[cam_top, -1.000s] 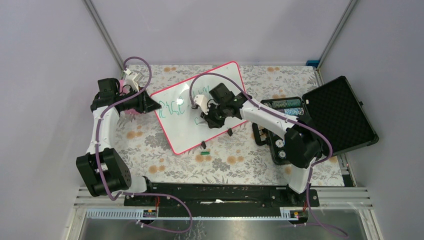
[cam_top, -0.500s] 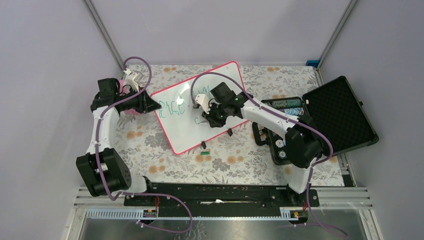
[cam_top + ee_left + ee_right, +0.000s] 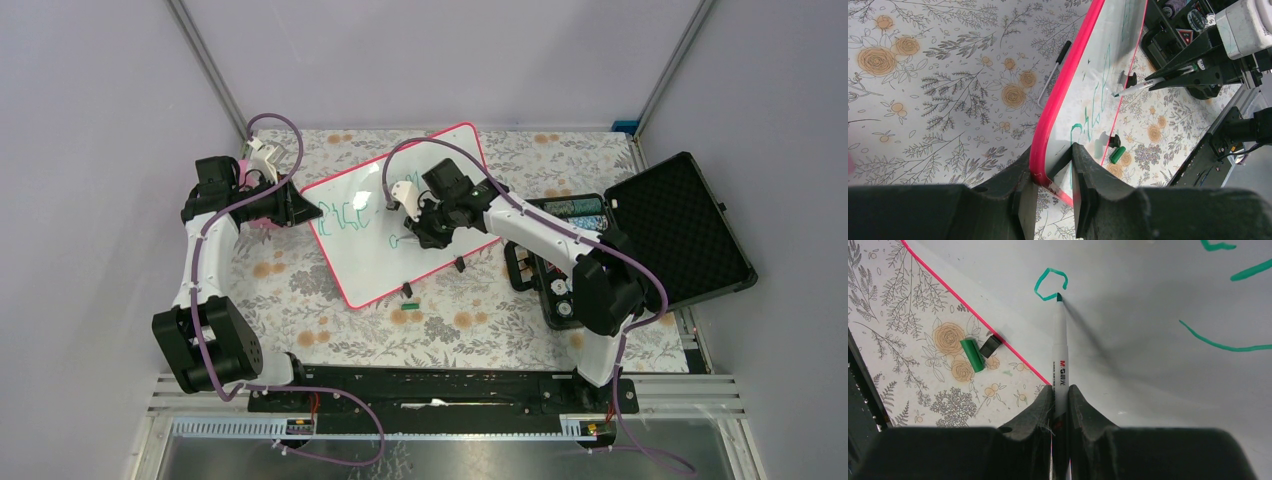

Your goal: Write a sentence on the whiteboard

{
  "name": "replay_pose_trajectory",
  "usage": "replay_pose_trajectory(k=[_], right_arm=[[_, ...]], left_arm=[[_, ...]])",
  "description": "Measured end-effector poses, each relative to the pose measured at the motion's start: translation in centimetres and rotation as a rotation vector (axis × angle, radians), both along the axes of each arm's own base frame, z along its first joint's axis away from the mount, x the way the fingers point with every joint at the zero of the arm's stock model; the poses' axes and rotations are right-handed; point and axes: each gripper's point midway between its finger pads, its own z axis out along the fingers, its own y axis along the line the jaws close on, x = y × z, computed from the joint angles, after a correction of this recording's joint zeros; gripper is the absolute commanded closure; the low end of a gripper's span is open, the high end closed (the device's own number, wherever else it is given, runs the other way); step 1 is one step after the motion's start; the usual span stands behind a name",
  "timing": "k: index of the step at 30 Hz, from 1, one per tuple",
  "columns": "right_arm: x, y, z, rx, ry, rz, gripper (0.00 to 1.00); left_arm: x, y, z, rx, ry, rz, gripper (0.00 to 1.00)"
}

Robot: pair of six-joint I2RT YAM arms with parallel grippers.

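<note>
Right tool squeezes the pen. The pen's tip touches the whiteboard at a small green loop. Left tool pinches the whiteboard's left edge. The whiteboard sits slanted on the counter. The sentence is a few scrawled words near the whiteboard's left side. It looks only partly done, with lots of white space left.
</note>
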Motion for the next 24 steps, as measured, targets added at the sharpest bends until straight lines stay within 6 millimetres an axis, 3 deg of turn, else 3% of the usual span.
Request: replay_pose_trajectory(k=[24], right_arm=[[0.7, 0.3, 1.0, 0.013, -0.027, -0.008, 1.0]], left_arm=[[0.0, 0.0, 0.0, 0.0, 0.0, 0.0, 1.0]])
